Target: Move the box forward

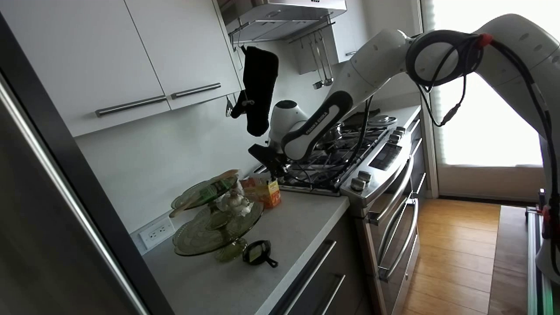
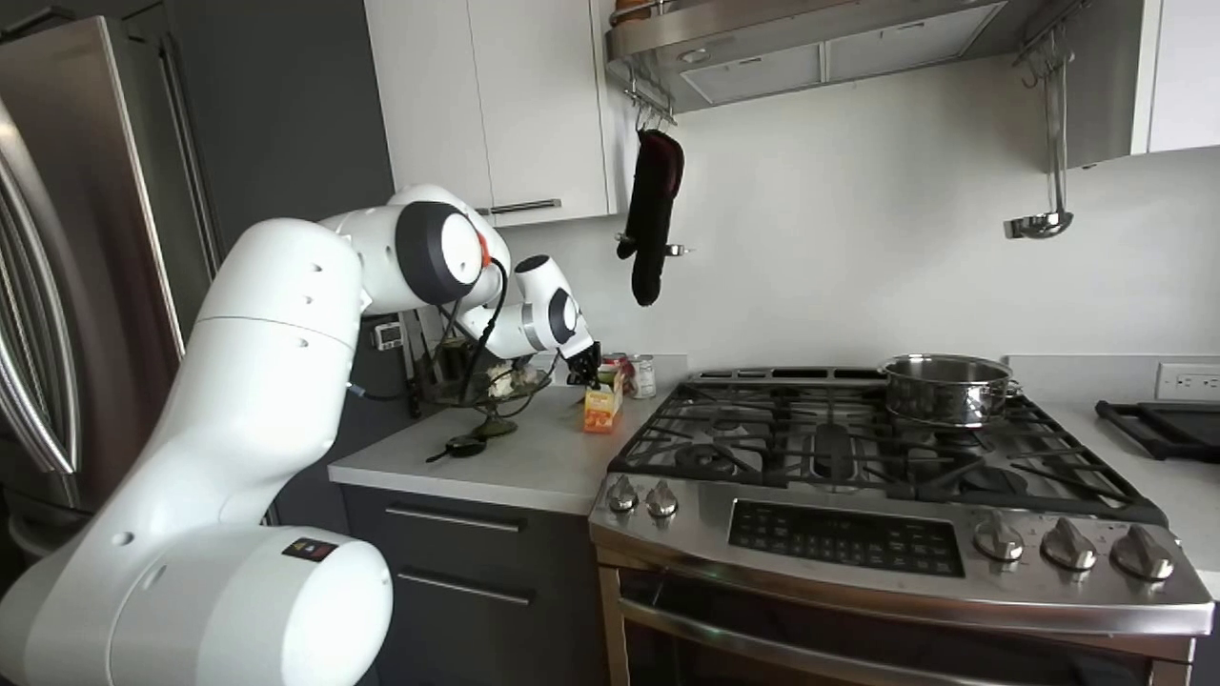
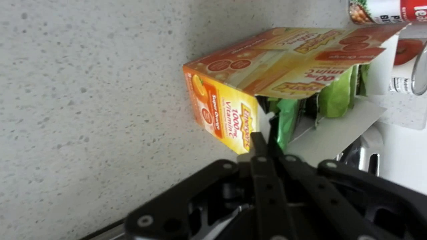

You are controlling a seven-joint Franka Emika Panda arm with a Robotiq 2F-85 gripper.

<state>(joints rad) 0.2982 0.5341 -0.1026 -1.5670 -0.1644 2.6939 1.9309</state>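
Observation:
The box point(image 3: 220, 110) is an orange-red and yellow carton with printed lettering, upright on the counter with its top torn open. Green packets point(image 3: 288, 116) stand inside it. It also shows in both exterior views point(image 1: 272, 195) point(image 2: 600, 412), beside the stove. My gripper point(image 3: 266, 138) points down at the box's open top. Its fingers are nearly together, one outside the printed end face and one inside, with the thin wall pinched between them. In the exterior views the gripper point(image 1: 275, 174) point(image 2: 591, 377) is at the box's top edge; its fingertips are small and dark there.
A tiered green glass stand point(image 1: 192, 245) holding garlic is beside the box. A small black pan point(image 1: 257, 253) lies before it. Cans point(image 2: 643, 377) point(image 3: 387, 13) stand behind the box near the wall. The gas stove point(image 2: 829, 457) carries a steel pot point(image 2: 948, 391).

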